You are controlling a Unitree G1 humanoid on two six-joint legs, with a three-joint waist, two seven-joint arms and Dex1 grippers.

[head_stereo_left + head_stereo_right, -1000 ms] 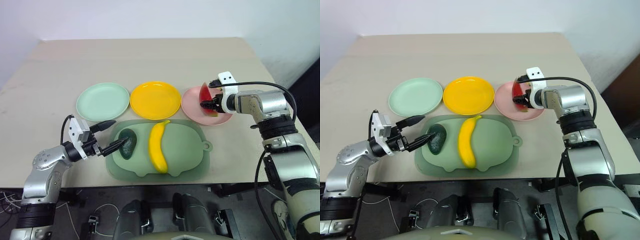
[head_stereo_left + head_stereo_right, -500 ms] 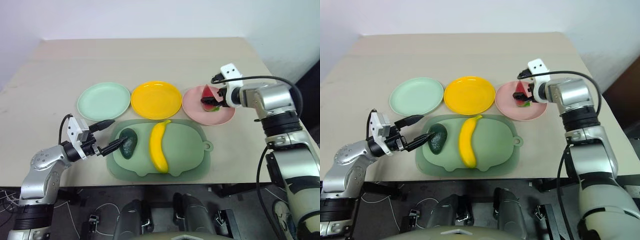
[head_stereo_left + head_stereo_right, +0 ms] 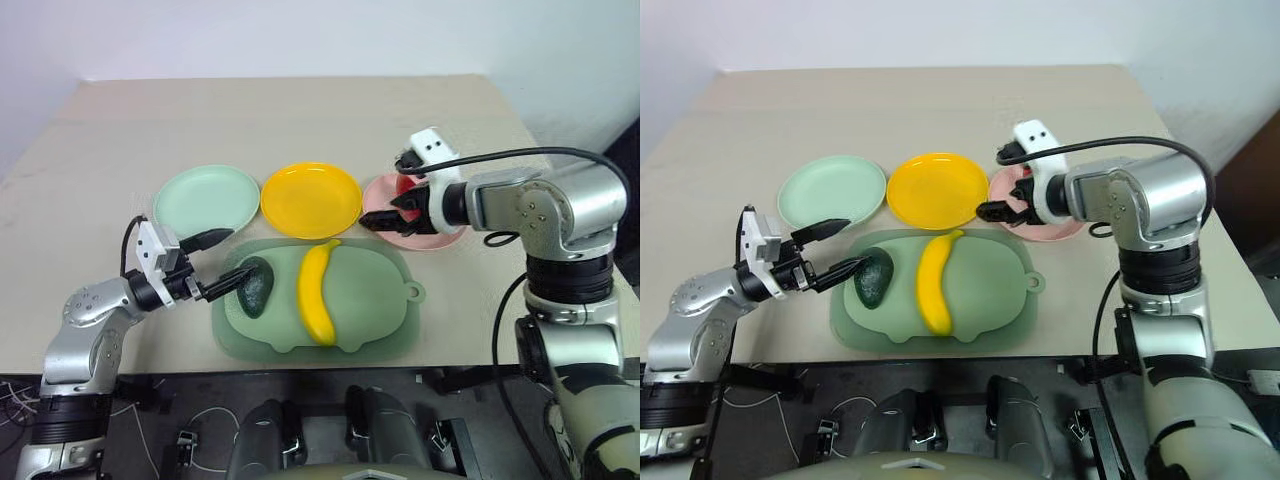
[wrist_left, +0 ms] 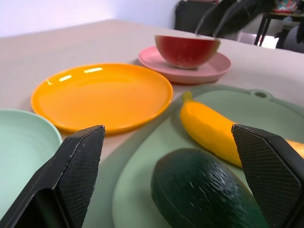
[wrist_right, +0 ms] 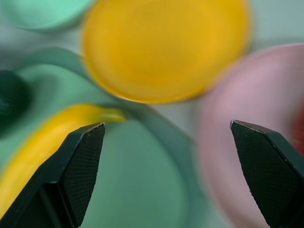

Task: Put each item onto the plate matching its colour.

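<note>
Beige table (image 3: 300,110), large pale-green rounded tray (image 3: 370,310) with small tab on its right edge, white wall (image 3: 300,35) behind

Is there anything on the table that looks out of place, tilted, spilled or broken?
Nothing stands out. The watermelon wedge sits on the pink plate. The avocado and banana lie whole on the pale green tray. The green plate and yellow plate hold nothing. No spill or damage shows.

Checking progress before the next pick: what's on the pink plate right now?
The watermelon wedge sits on the pink plate, rind down. From the head views the right gripper covers most of it.
</note>
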